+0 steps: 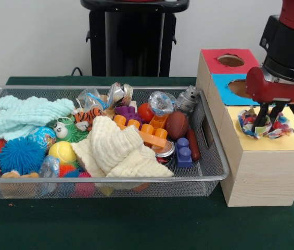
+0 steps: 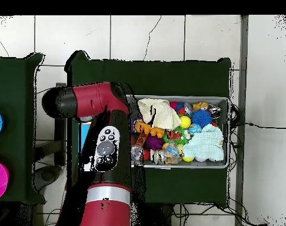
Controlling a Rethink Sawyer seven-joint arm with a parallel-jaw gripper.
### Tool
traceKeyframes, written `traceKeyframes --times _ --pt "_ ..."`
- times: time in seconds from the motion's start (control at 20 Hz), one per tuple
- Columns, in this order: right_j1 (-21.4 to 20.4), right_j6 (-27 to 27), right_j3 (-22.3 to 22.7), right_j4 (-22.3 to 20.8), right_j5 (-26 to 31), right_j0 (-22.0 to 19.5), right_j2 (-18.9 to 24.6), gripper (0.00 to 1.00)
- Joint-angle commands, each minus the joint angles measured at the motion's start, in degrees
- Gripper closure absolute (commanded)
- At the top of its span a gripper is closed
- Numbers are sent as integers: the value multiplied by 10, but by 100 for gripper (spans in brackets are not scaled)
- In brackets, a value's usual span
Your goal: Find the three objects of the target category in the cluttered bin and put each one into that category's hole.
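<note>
The gripper [image 1: 264, 124] is pinching a crinkly colorful wrapper [image 1: 264, 125] right over the yellow top of the wooden box [image 1: 264, 172], near its back edge. The box is sitting just beside the wire bin [image 1: 209, 174], full of toys.

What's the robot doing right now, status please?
Hand down over the yellow section of the wooden box, fingers in a colourful crinkly wad. Grip unclear. Wire bin full of toys alongside. Nothing blocking.
</note>
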Motion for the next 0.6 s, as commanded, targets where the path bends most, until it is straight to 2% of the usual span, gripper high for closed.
traceKeyframes --times 0.05,0.3,0.6 --pt "70 91 -12 37 116 -30 50 100" --pt "74 93 1 70 123 -36 71 100" --pt "65 93 29 92 124 -35 69 100"
